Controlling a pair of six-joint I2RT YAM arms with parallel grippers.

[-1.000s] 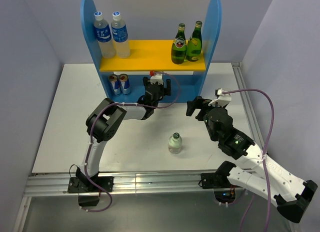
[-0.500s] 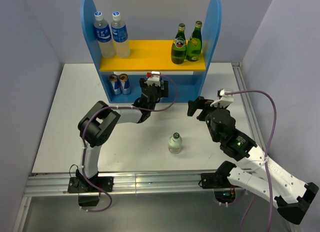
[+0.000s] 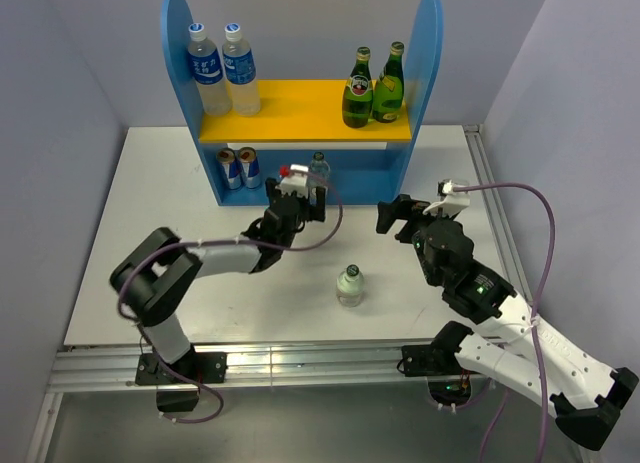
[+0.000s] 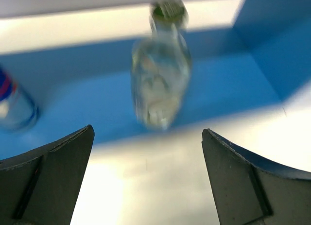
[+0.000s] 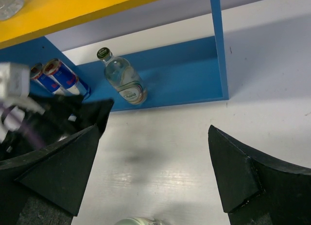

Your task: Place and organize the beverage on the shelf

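clear bottle point(image 5: 125, 83) stands upright on shelf point(image 5: 194, 84) base.

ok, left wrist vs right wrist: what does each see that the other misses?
Only the left wrist view shows its own left gripper, open, with nothing between the fingers.

Only the right wrist view shows the open right gripper, the yellow upper board, a blue side panel, a second can, part of the left arm, and the top of a second bottle at the bottom edge.

Both show the clear bottle upright on the blue base, a can to its left, and the white table.
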